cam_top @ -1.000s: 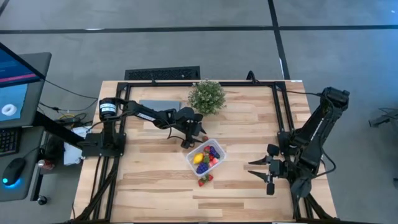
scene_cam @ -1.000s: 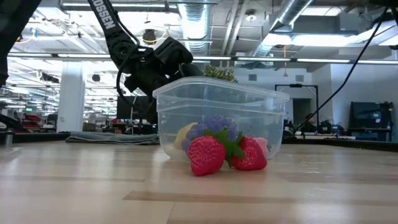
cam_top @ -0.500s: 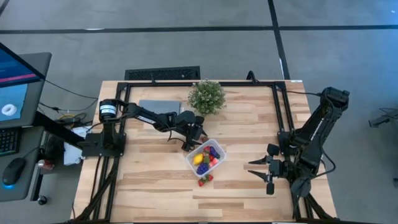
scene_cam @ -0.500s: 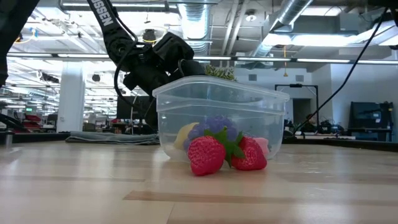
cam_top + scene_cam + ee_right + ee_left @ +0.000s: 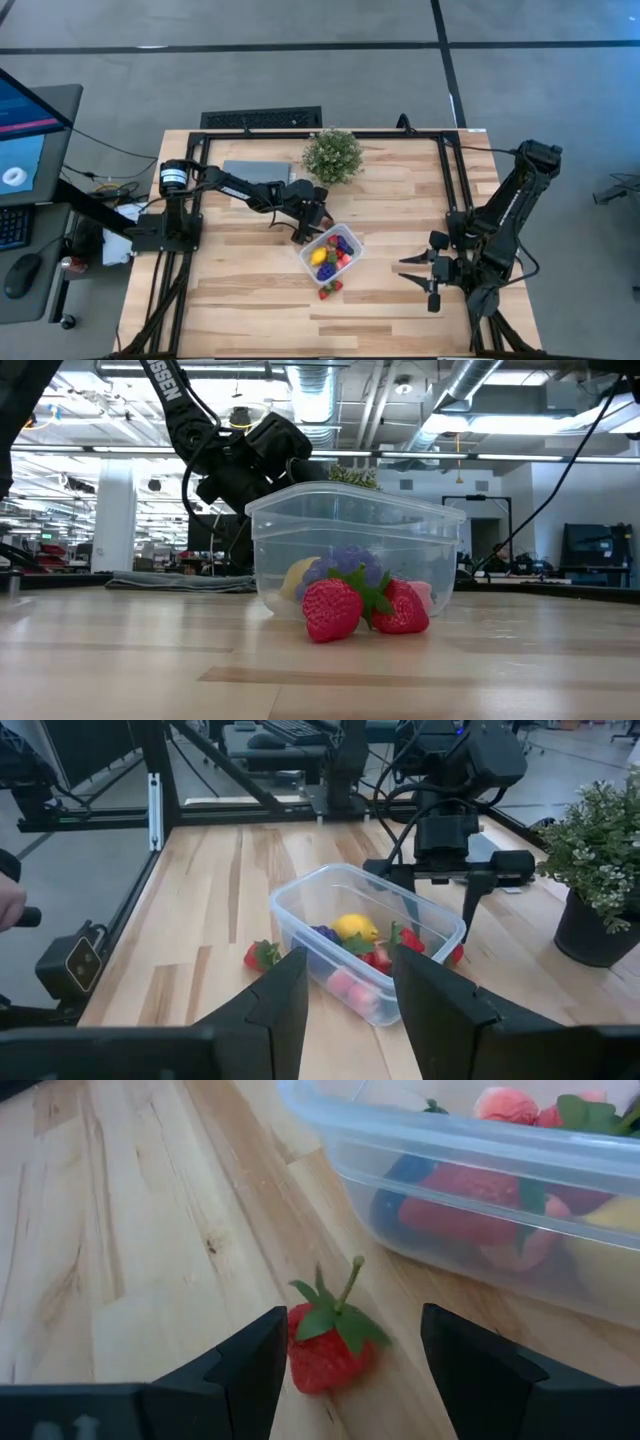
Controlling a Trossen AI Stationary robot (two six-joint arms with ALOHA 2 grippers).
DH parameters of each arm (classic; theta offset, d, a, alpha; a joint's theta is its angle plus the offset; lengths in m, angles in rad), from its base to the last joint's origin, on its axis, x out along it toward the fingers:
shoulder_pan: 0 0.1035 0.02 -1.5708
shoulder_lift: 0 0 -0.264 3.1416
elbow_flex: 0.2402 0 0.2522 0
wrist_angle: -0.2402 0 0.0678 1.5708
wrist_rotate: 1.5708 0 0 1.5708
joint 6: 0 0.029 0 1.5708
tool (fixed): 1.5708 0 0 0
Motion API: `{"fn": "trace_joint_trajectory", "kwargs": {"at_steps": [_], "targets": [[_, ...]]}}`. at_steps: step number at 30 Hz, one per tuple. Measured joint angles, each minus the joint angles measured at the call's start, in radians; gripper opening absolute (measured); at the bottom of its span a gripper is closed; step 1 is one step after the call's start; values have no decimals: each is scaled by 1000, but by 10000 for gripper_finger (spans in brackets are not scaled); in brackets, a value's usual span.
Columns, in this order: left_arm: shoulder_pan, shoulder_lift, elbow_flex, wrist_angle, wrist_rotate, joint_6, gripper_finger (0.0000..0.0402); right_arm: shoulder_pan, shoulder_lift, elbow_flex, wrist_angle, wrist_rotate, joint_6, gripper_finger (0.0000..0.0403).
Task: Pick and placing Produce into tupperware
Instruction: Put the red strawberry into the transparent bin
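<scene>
High view: the tupperware (image 5: 332,252) sits mid-table (image 5: 400,215), already holding a yellow piece (image 5: 320,256), purple ones and some red — most of the produce looks packed. Two strawberries (image 5: 329,289) lie on the wood touching its near side. The left gripper (image 5: 303,234) is down at the box's far-left corner; the right gripper (image 5: 416,270) waits well apart by the table's right edge.

Low view: the pair of strawberries (image 5: 362,608) rests against the box wall (image 5: 350,550), outside it. The left arm shows behind the box; its fingertips are hidden here.

Left wrist view: the left gripper (image 5: 350,1370) is open, fingers either side of a lone strawberry (image 5: 328,1348) that lies on the wood just beside the tupperware (image 5: 470,1150). It has hold of nothing yet.

Right wrist view: the right gripper (image 5: 348,982) is part open and empty, facing the box (image 5: 365,952) from a distance. The plant (image 5: 600,860) stands off to one side.

Done: most pieces are inside, as far as I can judge.

Left: three strawberries — the one between the left fingers, likely next, then the pair.
</scene>
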Motion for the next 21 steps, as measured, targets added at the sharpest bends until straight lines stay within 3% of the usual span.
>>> {"fn": "trace_joint_trajectory", "kwargs": {"at_steps": [13, 21], "targets": [[0, 0, 0, -38, 32, 14, 150, 0, 0, 0, -5, 0, 0, 165], [0, 0, 0, -19, 26, 2, 151, 0, 0, 0, -14, 0, 0, 152]]}}
